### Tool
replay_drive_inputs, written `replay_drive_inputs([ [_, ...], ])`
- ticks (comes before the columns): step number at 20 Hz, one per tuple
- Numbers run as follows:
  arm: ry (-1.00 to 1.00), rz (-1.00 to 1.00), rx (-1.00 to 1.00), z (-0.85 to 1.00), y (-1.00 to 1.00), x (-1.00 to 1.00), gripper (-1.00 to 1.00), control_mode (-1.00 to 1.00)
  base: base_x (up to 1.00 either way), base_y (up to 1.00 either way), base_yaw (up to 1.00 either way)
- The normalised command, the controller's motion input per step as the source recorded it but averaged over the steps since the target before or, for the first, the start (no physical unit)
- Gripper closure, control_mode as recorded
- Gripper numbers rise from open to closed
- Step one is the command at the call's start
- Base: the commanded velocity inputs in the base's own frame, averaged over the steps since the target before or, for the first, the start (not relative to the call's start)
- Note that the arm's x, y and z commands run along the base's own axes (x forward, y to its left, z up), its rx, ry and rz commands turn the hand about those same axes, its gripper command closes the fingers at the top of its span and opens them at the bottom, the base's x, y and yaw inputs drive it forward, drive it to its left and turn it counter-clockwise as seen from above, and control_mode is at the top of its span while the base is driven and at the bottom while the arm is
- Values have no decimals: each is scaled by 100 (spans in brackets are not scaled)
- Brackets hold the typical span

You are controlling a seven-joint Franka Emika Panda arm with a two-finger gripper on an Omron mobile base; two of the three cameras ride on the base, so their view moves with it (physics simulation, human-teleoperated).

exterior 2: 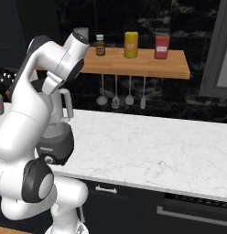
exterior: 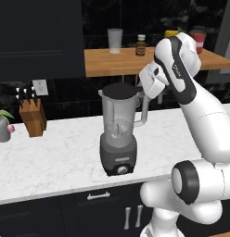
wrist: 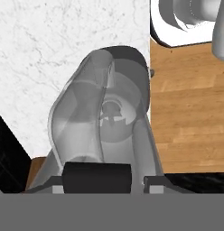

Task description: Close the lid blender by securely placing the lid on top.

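The black lid [exterior: 120,89] sits on the blender [exterior: 119,132]; the gripper [exterior: 143,86], grip unclear, could knock it off.

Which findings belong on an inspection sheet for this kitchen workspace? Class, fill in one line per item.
Surface: white marble counter.
Job's things: tall translucent grey blender upright on the counter; flat round black lid sits on the jar mouth.
Clutter: wooden knife block, grey plant pot, both left of the blender, apart from it.
Gripper: gripper just above the lid, at the jar's handle side; open or shut cannot be told.
Cables: nothing seen.
Surroundings: wooden shelf holding bottles and a clear glass cup; utensils hang below.
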Motion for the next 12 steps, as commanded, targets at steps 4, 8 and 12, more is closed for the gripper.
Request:
replay_drive_inputs([
  [4,-3,2,0,0,0,-23,-100,-100,0,0,0],
  [8,-8,2,0,18,0,-20,-100,-100,0,0,0],
  [12,-20,2,0,62,0,-22,-100,-100,0,0,0],
])
